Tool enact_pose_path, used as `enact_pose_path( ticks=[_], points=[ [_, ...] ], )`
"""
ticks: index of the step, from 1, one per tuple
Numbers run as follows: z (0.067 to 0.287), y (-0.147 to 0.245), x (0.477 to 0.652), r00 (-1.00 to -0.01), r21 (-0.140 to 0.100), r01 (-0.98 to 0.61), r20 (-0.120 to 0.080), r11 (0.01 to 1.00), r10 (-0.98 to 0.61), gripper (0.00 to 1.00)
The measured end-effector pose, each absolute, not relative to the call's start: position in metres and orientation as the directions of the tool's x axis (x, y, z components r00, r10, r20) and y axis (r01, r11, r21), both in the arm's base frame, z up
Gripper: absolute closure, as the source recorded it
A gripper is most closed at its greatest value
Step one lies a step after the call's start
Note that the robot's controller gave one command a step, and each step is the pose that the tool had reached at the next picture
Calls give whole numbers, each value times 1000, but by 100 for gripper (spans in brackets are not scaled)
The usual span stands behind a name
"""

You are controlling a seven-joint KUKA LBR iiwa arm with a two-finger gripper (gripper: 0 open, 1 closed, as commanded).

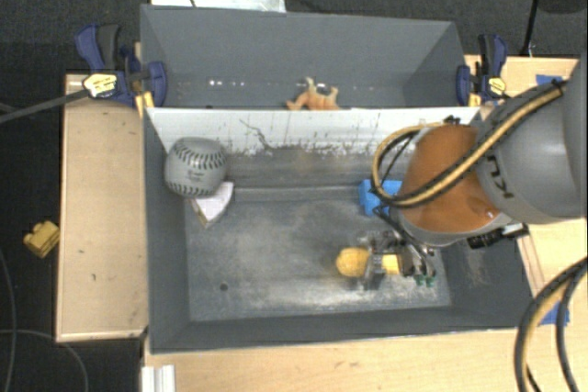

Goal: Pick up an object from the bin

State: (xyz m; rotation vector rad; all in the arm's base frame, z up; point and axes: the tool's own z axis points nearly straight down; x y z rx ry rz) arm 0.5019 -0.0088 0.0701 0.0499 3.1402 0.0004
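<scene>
Matt grey metal bin [276,262], floor scuffed and scratched, dull grey ball [195,166] far left with stitched seams, smooth plastic-looking yellow thing [350,263] near right, glossy orange wrist cover [446,184]

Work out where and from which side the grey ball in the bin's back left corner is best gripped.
Probably grip the ball across its middle, from straight above: it is round, with the bin wall behind and a white scrap beside it.

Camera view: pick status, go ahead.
Gripper down at front right of bin, against yellow lump. Hold not confirmed. Blue piece close behind it; grey ball far left, out of the way.
</scene>
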Motion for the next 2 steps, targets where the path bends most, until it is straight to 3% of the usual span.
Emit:
enact_pose_path(
  ticks=[1,2],
  points=[
    [70,-9,502,-1000,0,31,-1,1000,31,100],
    [269,-22,503,-1000,0,8,1,1000,8,100]
  ],
)
